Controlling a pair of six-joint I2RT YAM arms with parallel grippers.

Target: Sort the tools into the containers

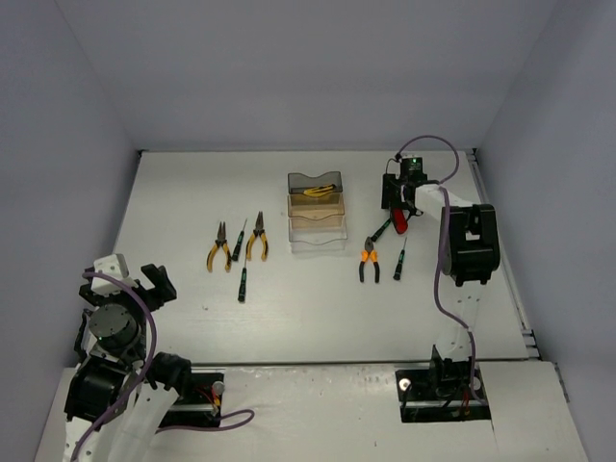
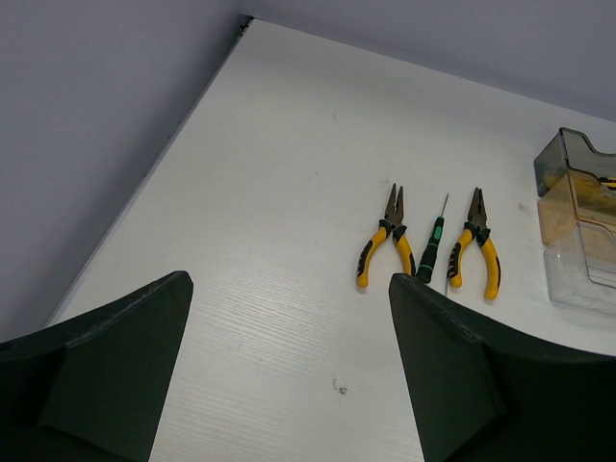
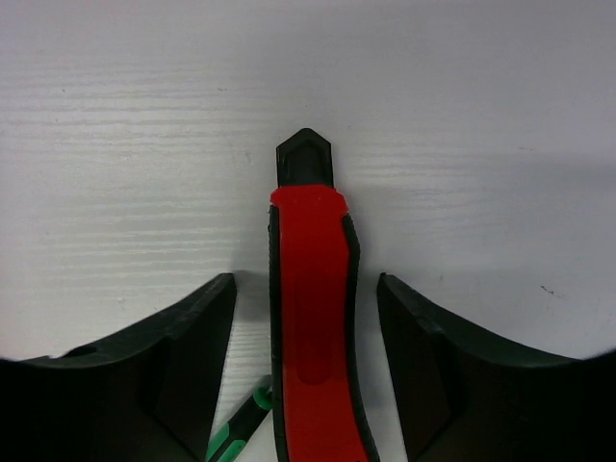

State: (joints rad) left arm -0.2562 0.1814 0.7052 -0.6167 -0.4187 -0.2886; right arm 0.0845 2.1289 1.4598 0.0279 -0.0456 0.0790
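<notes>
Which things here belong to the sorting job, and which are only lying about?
Job:
yellow pliers
orange pliers
screwdrivers
red cutter
yellow tool already binned
three joined bins

Not the job:
purple cables
table

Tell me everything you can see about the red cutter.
The red cutter is long and slim: glossy red plastic-looking face, black edging, pointed black end. It seems to lie flat on the white table, between the right gripper's open fingers, gaps on both sides. A screwdriver lies beside it.
</notes>
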